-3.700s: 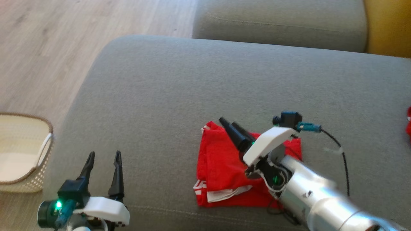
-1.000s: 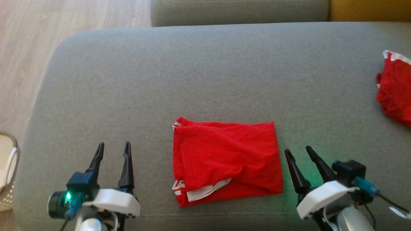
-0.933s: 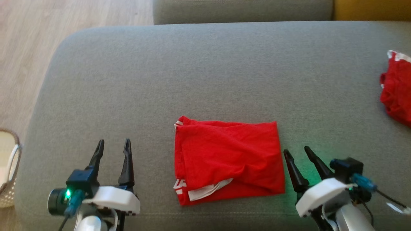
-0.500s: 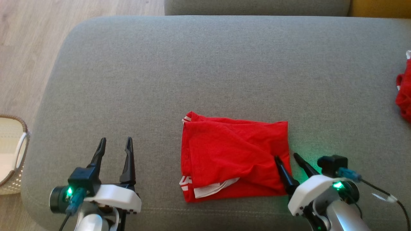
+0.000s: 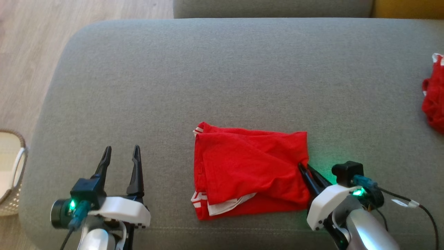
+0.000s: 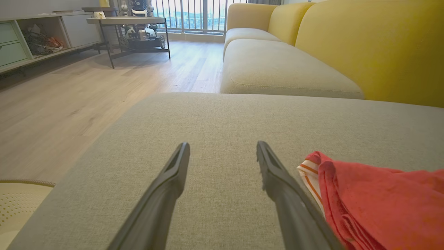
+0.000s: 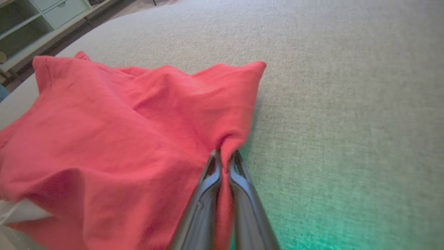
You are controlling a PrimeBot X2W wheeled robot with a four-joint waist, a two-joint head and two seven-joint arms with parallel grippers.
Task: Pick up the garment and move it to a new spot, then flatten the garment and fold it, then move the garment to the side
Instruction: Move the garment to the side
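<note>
The garment (image 5: 249, 170) is a red shirt with white trim, folded into a rough rectangle on the grey sofa cushion (image 5: 222, 80). My right gripper (image 5: 303, 167) is shut on the garment's right edge; in the right wrist view its fingertips (image 7: 224, 155) pinch a fold of red cloth (image 7: 138, 132) between them. My left gripper (image 5: 120, 151) stands open at the lower left, well left of the garment, with nothing between its fingers. In the left wrist view the garment's (image 6: 374, 198) striped corner lies just right of that open gripper (image 6: 222, 147).
A second red cloth (image 5: 433, 107) lies at the cushion's right edge. A woven basket (image 5: 12, 173) stands on the wooden floor (image 5: 27, 52) to the left. Another grey cushion (image 5: 274, 8) and yellow sofa back (image 6: 367, 45) lie beyond.
My right gripper moved left onto the garment's right edge and shut on it, bunching the cloth slightly. The left gripper stayed open but moved a little sideways. The head camera shifted a little.
</note>
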